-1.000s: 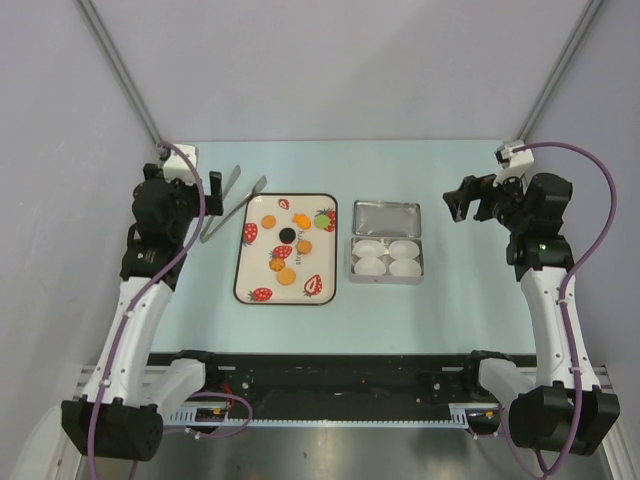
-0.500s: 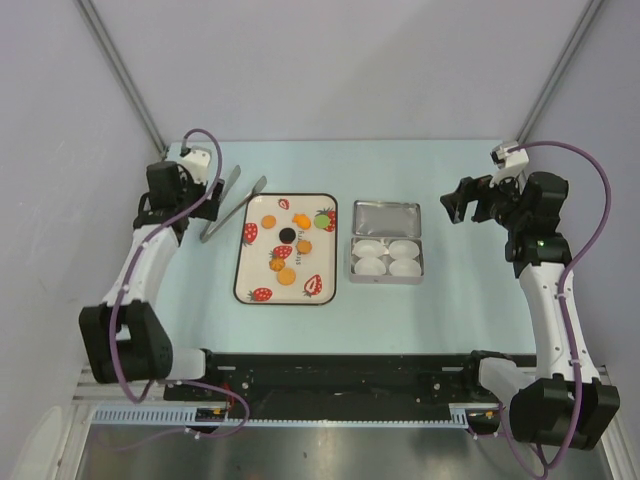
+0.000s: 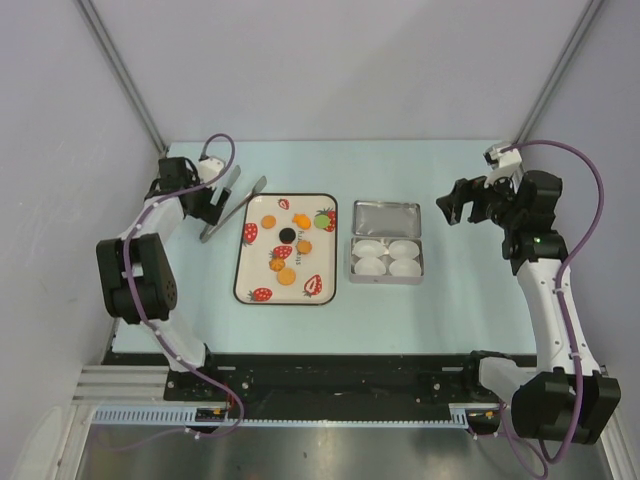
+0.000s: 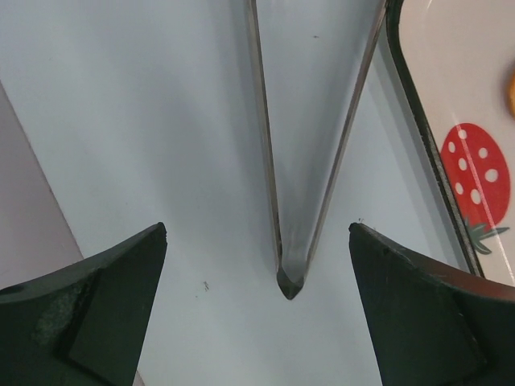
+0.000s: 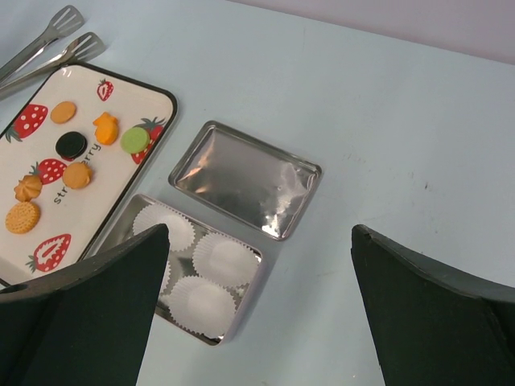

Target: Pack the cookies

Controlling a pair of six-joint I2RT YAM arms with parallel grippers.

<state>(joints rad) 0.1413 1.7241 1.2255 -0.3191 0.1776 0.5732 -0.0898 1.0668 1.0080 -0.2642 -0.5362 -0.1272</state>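
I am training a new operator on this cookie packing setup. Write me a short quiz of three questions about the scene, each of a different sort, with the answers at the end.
1. True or false: the paper cups in the tin are already filled.
2. Where do the tongs lie? A) left of the tray B) inside the tin C) on the tray
3. Fill the gap: the left gripper, still above the tongs' joined end, is ___.

Key
1. False: the cups are empty and the cookies lie on the tray.
2. A
3. open
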